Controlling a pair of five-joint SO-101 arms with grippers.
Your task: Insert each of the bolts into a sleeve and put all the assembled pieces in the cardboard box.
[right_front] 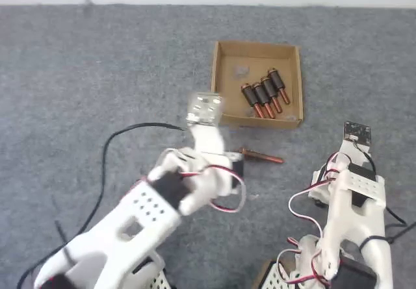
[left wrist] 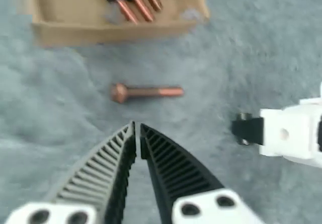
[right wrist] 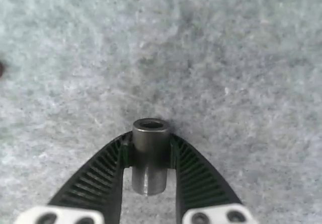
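Four pieces (right_front: 263, 93) sit in the box (right_front: 218, 75); the right claw (right wrist: 150, 141) grips a sleeve (right wrist: 149, 171), so I'd say the clenched, empty left claw (left wrist: 137, 129) must open for the bolt (left wrist: 146, 91).

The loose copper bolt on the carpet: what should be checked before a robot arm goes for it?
1. Bolt lies free on the carpet, nothing touching it: ok.
2. Left tool open to take it: not ok, its jaws stand shut.
3. Left tool points toward the bolt: ok.
4. Sleeve clamped in the right tool, open end showing: ok.
5. Sleeve's bore clear all the way through: cannot tell.
6. Cardboard box has bare floor beside its four assembled pieces: ok.
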